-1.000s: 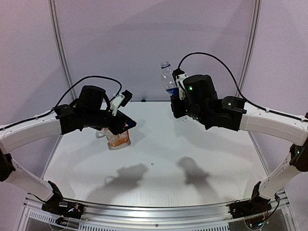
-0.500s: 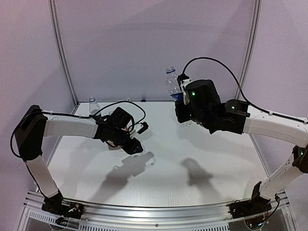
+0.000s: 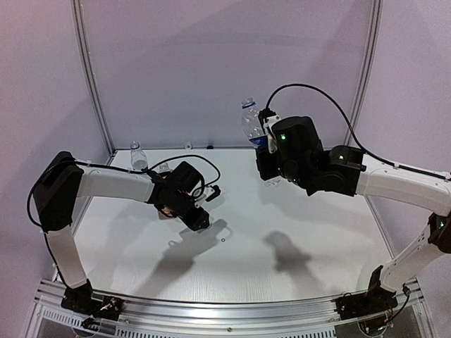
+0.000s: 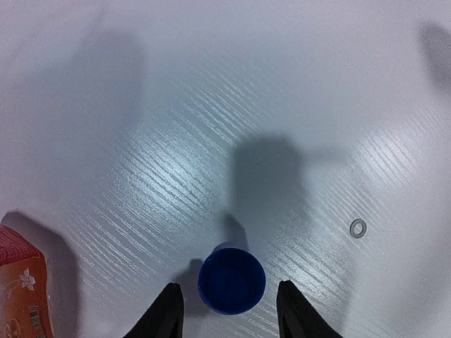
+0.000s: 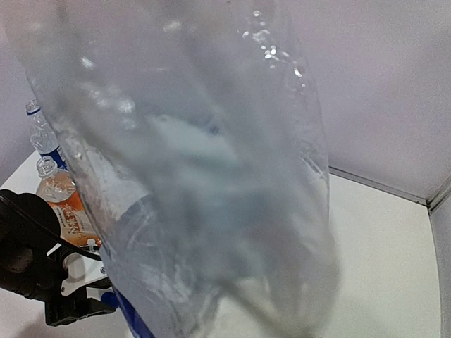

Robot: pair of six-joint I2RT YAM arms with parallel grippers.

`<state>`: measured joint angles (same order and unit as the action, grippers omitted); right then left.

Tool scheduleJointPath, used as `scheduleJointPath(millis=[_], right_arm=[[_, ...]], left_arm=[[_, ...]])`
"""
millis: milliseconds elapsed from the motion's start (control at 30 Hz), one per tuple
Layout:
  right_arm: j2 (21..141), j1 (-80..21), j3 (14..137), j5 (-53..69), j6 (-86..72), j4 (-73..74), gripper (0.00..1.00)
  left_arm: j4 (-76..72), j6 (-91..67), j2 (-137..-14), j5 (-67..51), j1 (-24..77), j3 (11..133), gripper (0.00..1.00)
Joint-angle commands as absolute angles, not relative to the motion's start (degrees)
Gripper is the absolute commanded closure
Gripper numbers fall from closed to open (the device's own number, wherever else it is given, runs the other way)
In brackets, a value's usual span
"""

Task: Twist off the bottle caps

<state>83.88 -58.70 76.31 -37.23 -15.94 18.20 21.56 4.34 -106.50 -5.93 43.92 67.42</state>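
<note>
left arm stretched low over the table [image 3: 317, 232], left gripper [image 3: 199, 222] pointing down, fingers [image 4: 168, 313] apart either side of the blue cap [image 4: 232, 284] lying there. right arm raised, right gripper [image 3: 262, 152] clamped on a tilted bottle [image 3: 250, 125].

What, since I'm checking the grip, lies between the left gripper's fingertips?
The blue cap, sitting free in the gap; the left gripper stands open around it, as the left wrist view shows.
</note>
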Motion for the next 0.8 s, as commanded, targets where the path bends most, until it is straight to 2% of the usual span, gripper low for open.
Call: scheduleJointPath(millis=[0, 333, 567, 667, 767], right_arm=[[84.69, -58.27, 77.65, -36.77, -15.39, 18.18, 0.70], [84.70, -58.27, 77.62, -37.26, -15.22, 18.02, 0.70], [84.45, -58.28, 78.19, -37.68, -14.58, 17.35, 0.70], [84.23, -58.29, 78.04, -34.32, -12.78, 14.74, 0.69], [84.31, -58.32, 77.61, -26.83, -10.39, 10.46, 0.69]], left_arm=[[22.93, 5.03, -107.23, -4.28, 44.47, 68.07, 0.52], [24.09, 4.73, -100.74, -4.97, 44.58, 69.28, 0.46], [24.37, 5.00, -85.90, -5.90, 44.65, 69.43, 0.40], [23.41, 5.30, -80.19, -5.07, 44.49, 69.04, 0.28], [21.62, 5.11, -74.04, -4.82, 43.66, 68.69, 0.05]])
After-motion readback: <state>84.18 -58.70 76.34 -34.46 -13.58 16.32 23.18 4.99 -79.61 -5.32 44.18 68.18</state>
